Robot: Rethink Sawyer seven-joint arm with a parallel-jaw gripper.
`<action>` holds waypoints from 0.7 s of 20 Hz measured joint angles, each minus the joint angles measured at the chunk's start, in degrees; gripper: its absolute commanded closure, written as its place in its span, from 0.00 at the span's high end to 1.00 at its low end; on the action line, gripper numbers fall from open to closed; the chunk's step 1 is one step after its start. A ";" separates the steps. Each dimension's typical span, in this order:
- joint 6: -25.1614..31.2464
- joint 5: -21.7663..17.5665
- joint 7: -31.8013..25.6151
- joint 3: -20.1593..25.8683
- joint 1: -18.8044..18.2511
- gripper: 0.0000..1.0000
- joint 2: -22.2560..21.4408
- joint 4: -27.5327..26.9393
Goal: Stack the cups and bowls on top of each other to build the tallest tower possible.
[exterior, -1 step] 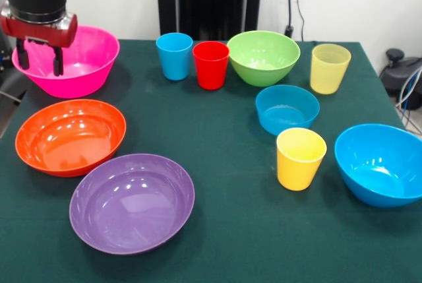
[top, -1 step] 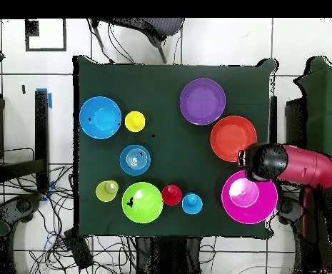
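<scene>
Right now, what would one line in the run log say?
hand: open, over pink bowl rim | pink bowl: upright, empty | tower: not started | cups and other bowls: all separate on table

No readable text, labels, brands or numbers — cups, bowls, table all plain.

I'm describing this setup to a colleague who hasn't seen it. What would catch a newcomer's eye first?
Probably the red and black arm, its open pincer hanging over the pink bowl at one table corner. Next, the big upright orange bowl and purple bowl beside it. Nothing is stacked: the cups and smaller bowls stand apart across the rest of the green table.
</scene>
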 measured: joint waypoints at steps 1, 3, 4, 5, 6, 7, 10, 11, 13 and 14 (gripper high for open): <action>0.06 0.00 0.00 0.00 -0.16 1.00 0.00 0.06; 0.20 -0.01 0.00 0.00 -0.60 1.00 -0.01 0.21; 0.20 -0.01 0.00 0.00 -0.68 1.00 0.00 0.25; 0.20 0.00 0.00 0.01 -0.67 1.00 0.00 0.26; 0.20 0.00 0.00 0.02 -0.66 1.00 -0.01 0.29; 0.20 0.00 0.00 0.03 -0.66 1.00 -0.01 0.33; 0.20 -0.01 0.00 0.04 -0.63 1.00 0.02 0.41; 0.20 0.00 0.00 0.06 -0.61 1.00 0.01 0.41; 0.20 0.00 0.00 0.06 -0.60 1.00 0.01 0.41; 0.20 0.00 0.00 0.06 -0.59 1.00 0.02 0.41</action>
